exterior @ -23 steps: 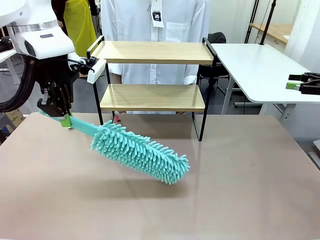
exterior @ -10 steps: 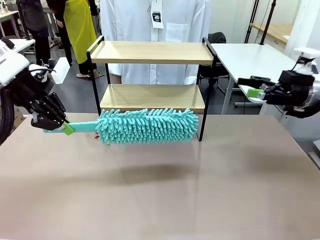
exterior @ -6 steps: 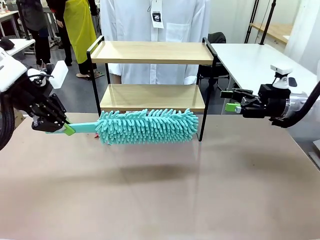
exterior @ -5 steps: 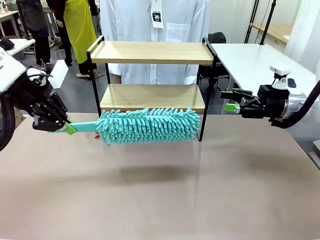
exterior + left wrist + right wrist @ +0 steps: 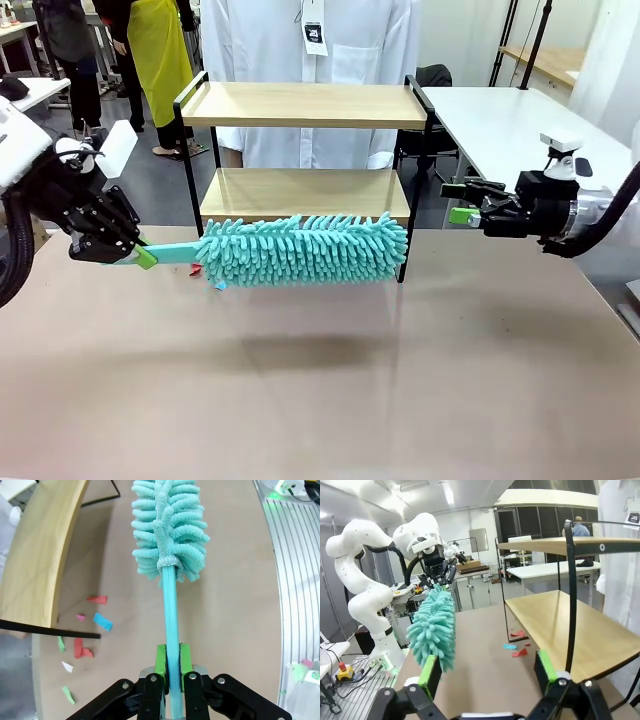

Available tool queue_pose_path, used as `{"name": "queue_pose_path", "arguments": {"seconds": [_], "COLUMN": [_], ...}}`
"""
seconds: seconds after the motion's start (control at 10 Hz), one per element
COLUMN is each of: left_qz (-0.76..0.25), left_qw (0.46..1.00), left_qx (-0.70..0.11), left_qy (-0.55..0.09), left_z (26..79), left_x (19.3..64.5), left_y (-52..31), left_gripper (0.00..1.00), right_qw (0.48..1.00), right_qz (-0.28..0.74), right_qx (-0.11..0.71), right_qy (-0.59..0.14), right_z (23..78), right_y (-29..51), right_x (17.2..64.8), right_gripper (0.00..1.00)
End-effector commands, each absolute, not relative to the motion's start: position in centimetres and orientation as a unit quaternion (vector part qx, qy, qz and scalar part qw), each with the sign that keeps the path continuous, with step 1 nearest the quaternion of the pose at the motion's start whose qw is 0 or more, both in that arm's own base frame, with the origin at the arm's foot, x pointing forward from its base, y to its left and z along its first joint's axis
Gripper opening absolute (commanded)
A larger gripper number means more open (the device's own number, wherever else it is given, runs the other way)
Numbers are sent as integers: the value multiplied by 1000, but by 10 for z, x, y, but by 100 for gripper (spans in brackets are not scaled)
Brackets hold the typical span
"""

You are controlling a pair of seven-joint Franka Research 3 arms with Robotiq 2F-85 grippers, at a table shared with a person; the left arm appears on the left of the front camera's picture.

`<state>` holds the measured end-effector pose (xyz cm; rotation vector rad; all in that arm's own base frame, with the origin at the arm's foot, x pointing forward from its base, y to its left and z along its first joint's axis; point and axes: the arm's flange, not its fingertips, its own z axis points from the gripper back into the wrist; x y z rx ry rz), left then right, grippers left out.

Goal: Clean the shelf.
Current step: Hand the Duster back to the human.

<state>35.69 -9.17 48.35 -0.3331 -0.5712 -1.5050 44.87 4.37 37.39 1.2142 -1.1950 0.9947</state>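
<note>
Teal fluffy microfibre duster [image 5: 300, 250]: one, horizontal before the shelf
Two-tier wooden shelf [image 5: 305, 105]: one
Left tool [image 5: 169, 666]: clamps duster handle
Right tool [image 5: 462, 200]: spread wide, empty

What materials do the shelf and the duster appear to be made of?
The shelf: light boards with faint grain, probably matte wood or laminate, in a thin black frame, likely metal. The duster: teal fuzzy noodle strands, likely chenille microfibre, on a smooth handle, probably plastic.
</note>
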Motion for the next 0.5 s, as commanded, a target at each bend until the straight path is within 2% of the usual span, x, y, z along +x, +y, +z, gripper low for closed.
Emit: {"name": "queue_pose_path", "arguments": {"seconds": [0.0, 0.4], "left_qz": [-667, -667], "left_qw": [686, 686], "left_qx": [-148, -148], "left_qy": [-251, -251], "left_z": [485, 485], "left_x": [355, 355], "left_y": [-92, -92], "left_gripper": [13, 13], "right_qw": [555, 573], "right_qz": [444, 474], "right_qx": [512, 515], "right_qy": [-482, -427], "right_z": [369, 354], "right_y": [60, 98], "right_x": [441, 426], "right_gripper": [100, 100]}}
